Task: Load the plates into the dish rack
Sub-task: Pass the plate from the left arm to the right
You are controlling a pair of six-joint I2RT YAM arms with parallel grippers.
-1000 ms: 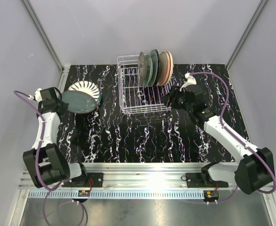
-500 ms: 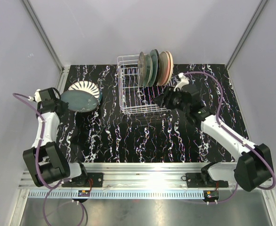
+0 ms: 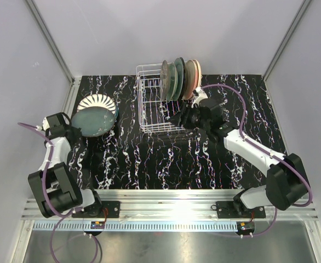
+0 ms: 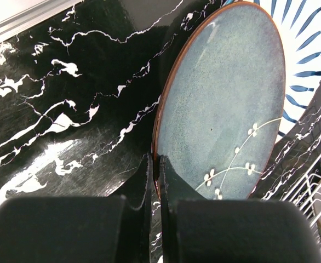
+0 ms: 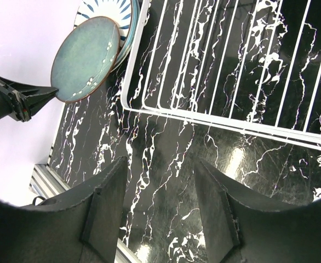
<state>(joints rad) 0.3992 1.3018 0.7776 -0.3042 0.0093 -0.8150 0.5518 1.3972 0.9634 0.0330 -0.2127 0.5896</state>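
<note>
My left gripper (image 4: 156, 164) is shut on the near rim of a teal plate (image 4: 226, 104) with a brown edge and white flower sprigs. That plate (image 3: 93, 121) is tilted up off the table at the left, and the right wrist view shows the teal plate (image 5: 86, 57) in the left gripper (image 5: 34, 96). A white plate with blue stripes (image 3: 95, 101) lies behind it. The white wire dish rack (image 3: 166, 130) stands at the back centre, with several plates (image 3: 179, 76) on edge at its right end. My right gripper (image 3: 177, 118) hangs open and empty by the rack's front rim (image 5: 204, 121).
The black marbled table (image 3: 149, 159) is bounded by grey walls on three sides and a metal rail (image 3: 166, 197) at the near edge. The rack's left half holds only bare prongs (image 3: 149, 93). A corner of the rack (image 4: 314, 192) shows in the left wrist view.
The right arm has swung left along the rack's front, gripper still open. The left gripper has drawn slightly nearer, lowering the teal plate.
</note>
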